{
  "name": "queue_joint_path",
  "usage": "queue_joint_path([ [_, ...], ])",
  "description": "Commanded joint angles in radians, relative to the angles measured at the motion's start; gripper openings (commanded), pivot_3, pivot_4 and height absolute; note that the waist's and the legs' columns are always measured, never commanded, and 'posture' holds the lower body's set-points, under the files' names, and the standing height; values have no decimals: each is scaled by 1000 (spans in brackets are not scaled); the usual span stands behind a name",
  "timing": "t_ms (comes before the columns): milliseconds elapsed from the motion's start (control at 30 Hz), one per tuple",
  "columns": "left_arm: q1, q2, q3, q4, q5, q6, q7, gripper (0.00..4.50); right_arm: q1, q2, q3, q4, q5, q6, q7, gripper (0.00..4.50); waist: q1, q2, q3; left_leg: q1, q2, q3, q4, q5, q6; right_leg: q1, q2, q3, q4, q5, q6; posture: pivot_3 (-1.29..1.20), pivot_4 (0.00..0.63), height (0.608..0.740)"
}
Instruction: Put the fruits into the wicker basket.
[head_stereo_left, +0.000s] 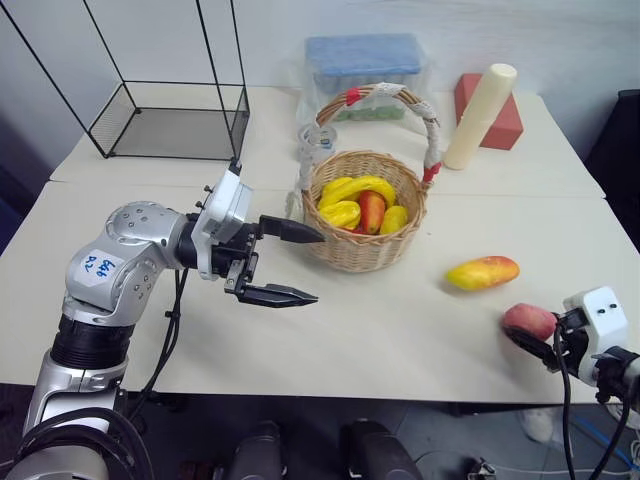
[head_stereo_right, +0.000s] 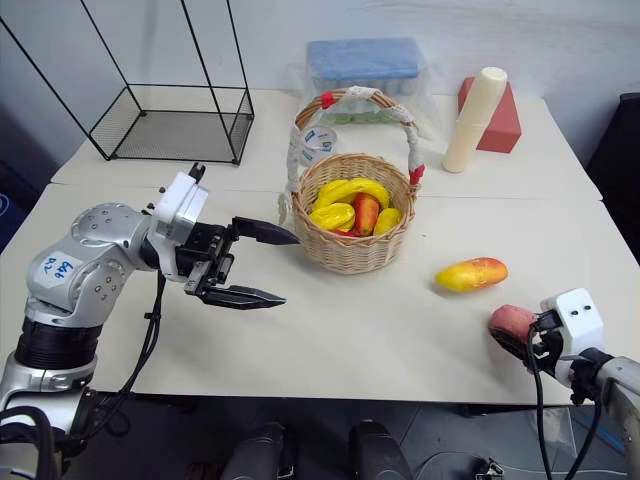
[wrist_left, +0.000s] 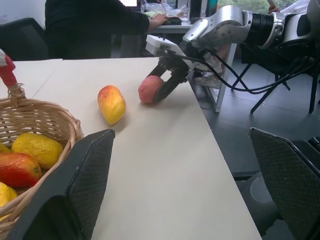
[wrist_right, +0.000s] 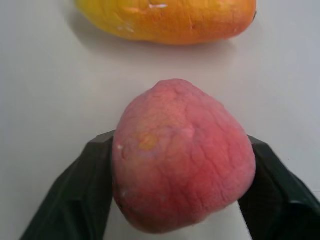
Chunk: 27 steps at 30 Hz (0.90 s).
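The right gripper was seen at the tabletop's near right corner, its two black fingers set on either side of the pinkish-red peach and pressed against its flanks — clamped on it, with the fruit resting on the table. The longer yellow-orange mango lay just beyond the peach, apart from it, toward the right edge. The wicker basket stood near the middle of the tabletop, already filled with yellow and red fruit. The left gripper was held above the table just beside the basket's left wall — its fingers spread wide apart, nothing between them and nothing touched.
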Motion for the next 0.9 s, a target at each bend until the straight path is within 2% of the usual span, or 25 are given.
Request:
queue_joint_path([
  [33, 1, 11, 31, -40, -24, -1, 8, 4500, 1, -17, -34, -36, 41, 1, 17, 2369, -1, 0, 0, 0, 0, 0, 0, 0, 0, 0, 0, 0, 0, 0, 0, 0, 150, 740],
  [100, 4, 13, 35, -43, -26, 1, 10, 4500, -8, -28, -49, -78, 82, 17, 33, 2368, -1, 0, 0, 0, 0, 0, 0, 0, 0, 0, 0, 0, 0, 0, 0, 0, 150, 740],
  [200, 7, 15, 42, -47, -29, 7, 11, 4500, -75, -39, -70, -201, 243, 99, 51, 2368, -9, 0, 0, 0, 1, 0, 0, 0, 0, 0, 0, 0, 0, 0, 0, 0, 150, 740],
  [267, 6, 14, 42, -45, -28, 8, 14, 4500, -186, -37, -42, -276, 370, 171, 11, 2368, -19, 0, 0, 1, 1, 0, 0, 0, -1, 0, 1, 0, 1, 0, 0, 0, 150, 740],
  [333, 5, 13, 42, -41, -25, 9, 17, 4500, -308, -33, 22, -313, 422, 221, -44, 2368, -26, 0, 0, 1, 1, 0, 0, 1, -1, 0, 1, 0, 2, 0, 0, 0, 150, 740],
  [467, 3, 16, 39, -25, -15, 4, 17, 4500, -551, -27, 235, -319, 359, 248, -132, 2368, -28, 0, 0, 0, 1, -1, -1, 1, -1, -1, 0, -1, 1, 0, 0, 0, 150, 740],
  [533, 4, 19, 40, -18, -6, -4, 19, 4500, -735, 45, 374, -238, 287, 253, -210, 2368, -28, 0, 0, -2, 1, -1, 0, 0, -1, -3, 0, 0, 1, 0, 0, 0, 150, 740],
  [633, -4, 20, 46, -16, -8, -3, 30, 4500, -913, 136, 523, -87, 165, 235, -281, 2368, -32, 0, 0, -3, 1, 0, 0, 0, -1, -6, -1, 0, 3, 0, -1, 0, 150, 740],
  [700, -6, 20, 48, -18, -8, -4, 37, 4500, -961, 189, 539, 3, 129, 241, -323, 3071, -27, 0, 0, -5, 1, 0, 0, 1, -1, -10, -1, 0, 5, 0, -2, 0, 150, 740],
  [733, -4, 22, 49, -19, -8, -5, 38, 4500, -967, 199, 539, 22, 121, 239, -325, 3243, -24, 0, 0, -8, 1, -1, 1, 1, -1, -13, -1, -1, 8, 0, -2, 0, 150, 740],
  [833, 5, 26, 54, -30, -13, -4, 42, 4500, -971, 199, 542, 21, 103, 237, -316, 4225, -15, 0, 0, -21, 0, -1, 5, 1, 0, -25, -3, -1, 16, 0, -2, 0, 150, 740],
  [867, 7, 27, 56, -33, -15, -3, 44, 4500, -969, 197, 530, 3, 114, 251, -314, 4488, -17, 0, 0, -23, 0, 0, 7, 0, 1, -28, -3, -1, 18, 0, -2, 0, 150, 740],
  [900, 9, 27, 57, -36, -16, -3, 47, 4500, -965, 196, 512, -17, 133, 268, -309, 4488, -19, 0, 0, -26, 0, 0, 9, 0, 2, -30, -4, -1, 19, 0, -2, 0, 150, 740],
])
